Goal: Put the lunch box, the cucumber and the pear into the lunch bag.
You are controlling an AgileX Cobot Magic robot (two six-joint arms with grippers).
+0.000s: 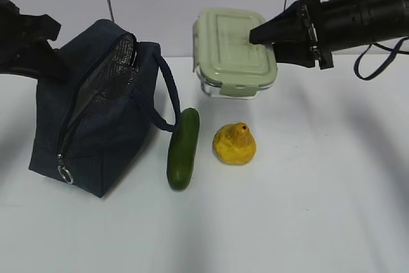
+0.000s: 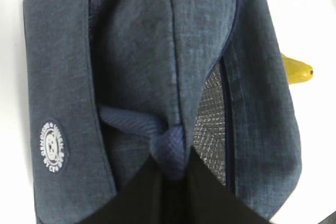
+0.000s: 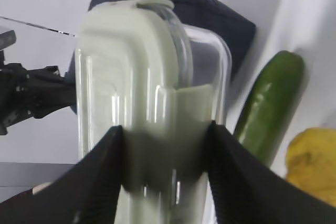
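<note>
Lunch box (image 1: 235,50), clear glass with ribbed sage lid, hangs tilted above the tabletop's far edge, right gripper (image 3: 167,153) clamped across lid and base at one short end, presumably for carrying to the lunch bag (image 1: 96,113). Left gripper (image 2: 176,169), pinched tight on the bag's woven loop handle (image 2: 139,124), apparently props the silver-lined mouth open at far left. Smooth cucumber (image 1: 183,148) and lumpy yellow pear (image 1: 234,144) lie mid-table, apart.

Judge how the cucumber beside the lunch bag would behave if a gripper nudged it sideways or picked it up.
The cucumber is rounded and lies flat on the table, so a sideways nudge would probably roll it. Its skin looks smooth and glossy, so fingers may slip on it. It looks firm, so it should stay straight when lifted.
</note>
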